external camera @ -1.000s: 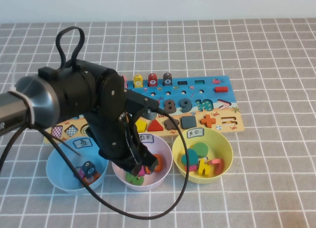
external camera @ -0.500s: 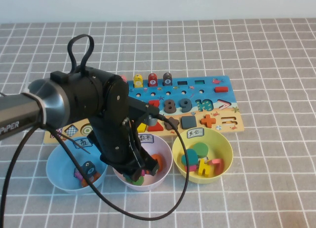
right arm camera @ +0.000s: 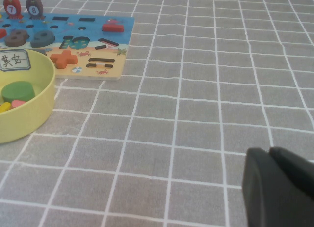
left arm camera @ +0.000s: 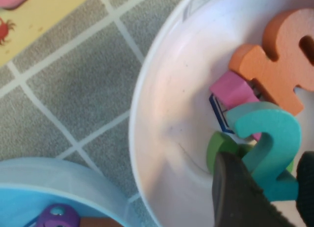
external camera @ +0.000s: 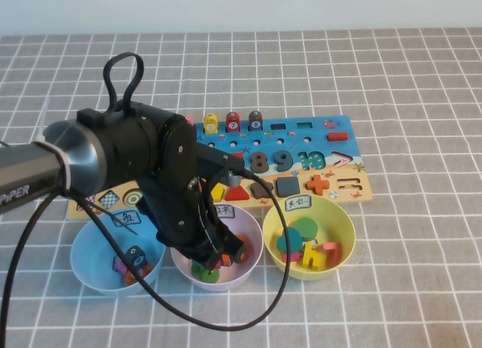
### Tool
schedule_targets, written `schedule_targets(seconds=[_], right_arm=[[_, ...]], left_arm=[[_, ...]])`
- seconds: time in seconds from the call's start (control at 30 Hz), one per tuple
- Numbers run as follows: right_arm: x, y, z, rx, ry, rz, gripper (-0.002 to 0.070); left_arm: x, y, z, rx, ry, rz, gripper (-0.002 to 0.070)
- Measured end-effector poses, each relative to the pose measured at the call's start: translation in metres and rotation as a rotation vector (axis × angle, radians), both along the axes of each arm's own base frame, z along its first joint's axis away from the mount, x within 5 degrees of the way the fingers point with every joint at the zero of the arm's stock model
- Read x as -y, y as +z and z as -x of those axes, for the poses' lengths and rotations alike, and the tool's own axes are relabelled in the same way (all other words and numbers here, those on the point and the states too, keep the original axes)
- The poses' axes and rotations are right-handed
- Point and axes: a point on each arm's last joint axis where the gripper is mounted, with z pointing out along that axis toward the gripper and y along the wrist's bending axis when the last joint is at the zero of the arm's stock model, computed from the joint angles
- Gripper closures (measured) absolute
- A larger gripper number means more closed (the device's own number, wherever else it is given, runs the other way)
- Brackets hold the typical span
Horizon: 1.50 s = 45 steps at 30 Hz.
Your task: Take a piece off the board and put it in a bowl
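My left gripper (external camera: 226, 255) is low inside the pale pink-lilac bowl (external camera: 254, 235), the middle one of three. In the left wrist view its fingers (left arm camera: 234, 192) are shut on the base of the teal "2" (left arm camera: 270, 138). The piece is over the other pieces in that bowl (left arm camera: 147, 114): an orange one (left arm camera: 274, 65), a pink one (left arm camera: 233, 89) and a green one (left arm camera: 218, 146). The board (external camera: 331, 133) lies behind the bowls. My right gripper (right arm camera: 269, 151) is shut and empty over bare cloth to the right of the board (right arm camera: 98, 25); it is out of the high view.
A blue bowl (external camera: 90, 257) with a few pieces stands left of the pink one, and a yellow bowl (external camera: 343, 220) with several pieces stands right. My left arm covers the board's left part. A grey checked cloth covers the table.
My left gripper went down into the pink bowl with the teal "2". The right arm is out of view throughout.
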Motion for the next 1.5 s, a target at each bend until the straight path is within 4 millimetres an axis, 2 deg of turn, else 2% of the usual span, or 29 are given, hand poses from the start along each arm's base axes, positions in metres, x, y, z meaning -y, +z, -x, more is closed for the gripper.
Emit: schedule_targets(seconds=[0.23, 0.47, 0.87, 1.2, 1.33, 1.43, 1.5], right_arm=[[0.000, 0.000, 0.000, 0.000, 0.000, 0.000, 0.0694], [0.000, 0.000, 0.000, 0.000, 0.000, 0.000, 0.0694], [0.000, 0.000, 0.000, 0.000, 0.000, 0.000, 0.0694], [0.000, 0.000, 0.000, 0.000, 0.000, 0.000, 0.0694], [0.000, 0.000, 0.000, 0.000, 0.000, 0.000, 0.0694], [0.000, 0.000, 0.000, 0.000, 0.000, 0.000, 0.0694], [0.000, 0.000, 0.000, 0.000, 0.000, 0.000, 0.0694]], left_arm=[[0.001, 0.000, -0.001, 0.012, -0.005, 0.007, 0.0454], [0.001, 0.000, -0.002, 0.038, -0.109, 0.001, 0.0454], [0.003, 0.001, -0.005, 0.066, -0.074, 0.025, 0.0451], [0.003, 0.001, -0.005, 0.070, -0.068, 0.029, 0.0292], [0.002, 0.015, -0.003, 0.113, -0.067, 0.057, 0.0279], [-0.003, 0.043, 0.003, 0.191, -0.065, 0.108, 0.0288], [-0.010, 0.064, 0.011, 0.270, -0.063, 0.153, 0.0332]])
